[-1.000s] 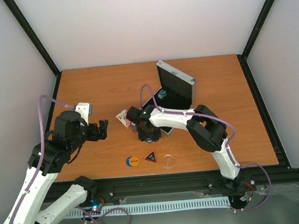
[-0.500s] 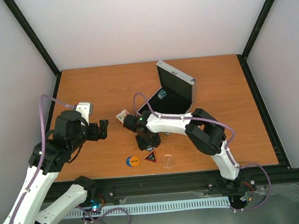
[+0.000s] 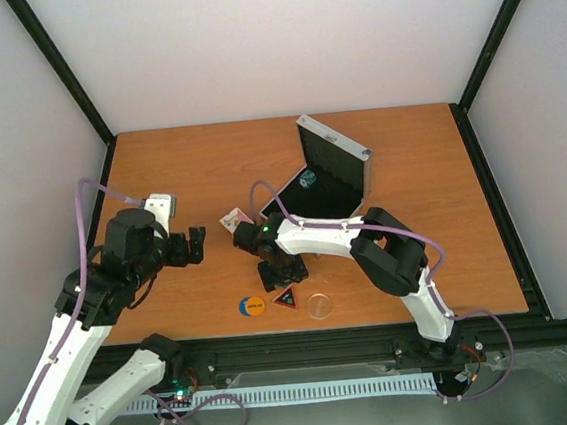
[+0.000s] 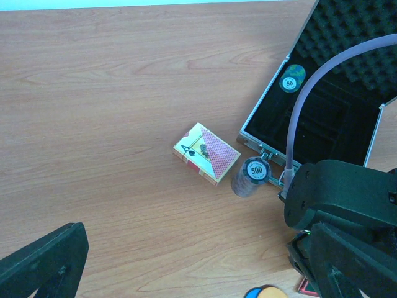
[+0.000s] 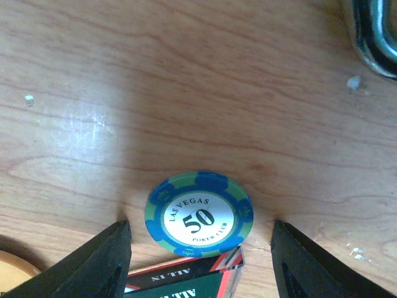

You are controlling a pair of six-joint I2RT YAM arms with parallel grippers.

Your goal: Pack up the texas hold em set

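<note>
The silver case (image 3: pixel 336 153) stands open at the back, black-lined, with one chip (image 3: pixel 307 178) stack inside. In the right wrist view a blue-green 50 chip (image 5: pixel 199 214) lies flat on the wood between the spread fingers of my right gripper (image 5: pixel 200 228), which touch nothing. The black-red triangle (image 5: pixel 180 280) lies just below the chip and the orange disc (image 5: pixel 11 270) is at the corner. The left wrist view shows the card pack (image 4: pixel 206 153) beside a 500 chip stack (image 4: pixel 250 175). My left gripper (image 3: pixel 192 247) hovers open, left of the pack.
A clear disc (image 3: pixel 320 305) lies right of the triangle (image 3: pixel 285 297) near the table's front edge. The case's metal handle (image 5: pixel 375 37) shows at the right wrist view's top right. My right arm (image 4: pixel 347 217) fills the lower right of the left wrist view.
My right gripper has moved from beside the case toward the front edge, down near the triangle, and its jaws have spread. The left arm has not moved.
</note>
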